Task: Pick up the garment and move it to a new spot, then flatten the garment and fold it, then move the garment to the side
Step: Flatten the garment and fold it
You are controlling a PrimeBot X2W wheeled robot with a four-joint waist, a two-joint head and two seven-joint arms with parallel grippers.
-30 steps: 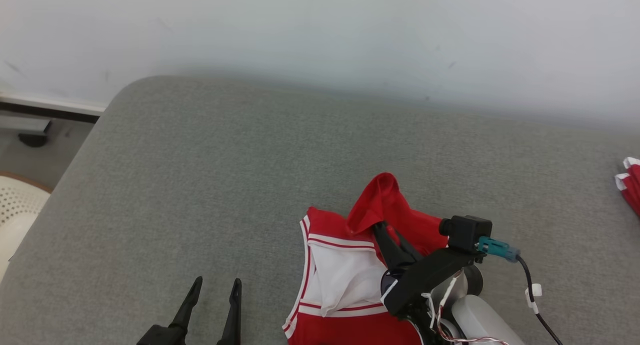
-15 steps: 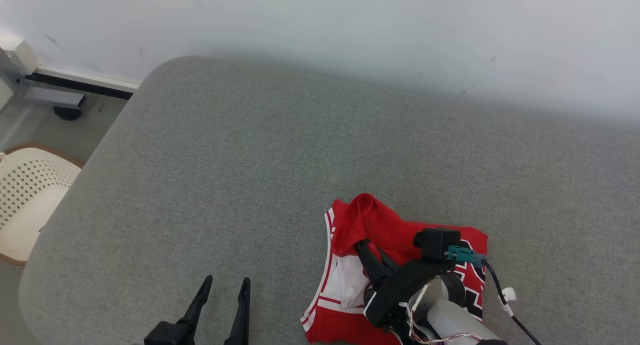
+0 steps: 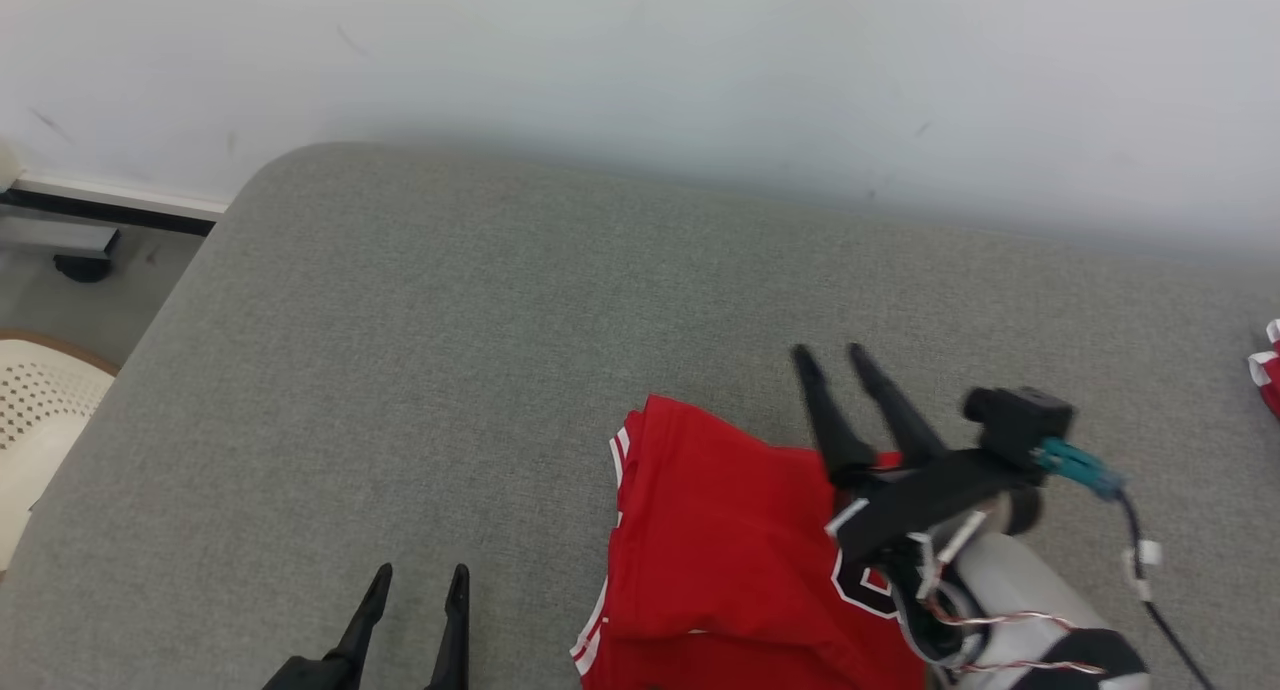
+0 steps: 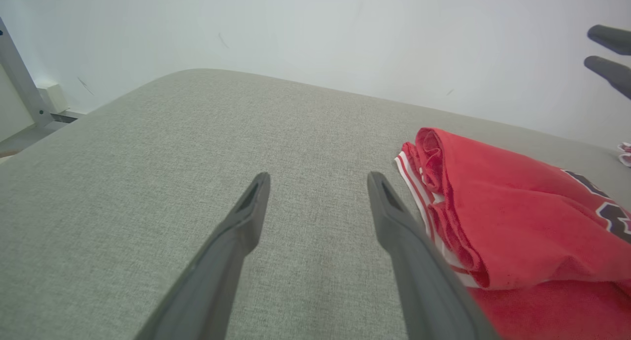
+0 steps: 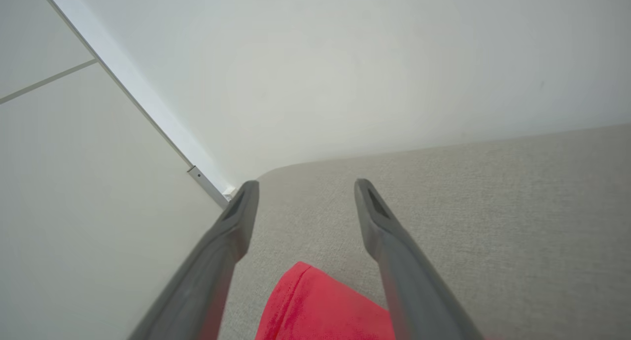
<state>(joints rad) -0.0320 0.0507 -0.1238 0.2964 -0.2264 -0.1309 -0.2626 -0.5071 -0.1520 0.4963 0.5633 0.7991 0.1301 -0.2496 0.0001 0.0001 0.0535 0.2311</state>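
A red sports jersey of soft knit cloth, trimmed with white stripes and printed with black-and-white lettering [image 3: 730, 550], is seen lying doubled over in a loose bundle on the grey woven-fabric cushion [image 3: 480, 300], toward its near edge and right of centre. The right gripper with two long dark fingers [image 3: 830, 353] is held over the far right corner of the jersey; its fingers are spread apart and nothing is pinched between them. The left gripper [image 3: 420, 573] is placed low, near the jersey's left edge but apart from the cloth, its fingers likewise spread and empty.

The jersey is judged to be light, limp and not fragile: it can be expected to sag and drape when lifted, and its layers may slide over one another. A hold is best taken at the striped hem or at a corner, with all layers pinched together, and at two corners for flattening.

One jersey is counted in the work area, one further red-and-white piece of cloth [image 3: 1268, 370] at the cushion's right edge, one cream perforated plastic object [image 3: 35, 420] at the left, and two grippers
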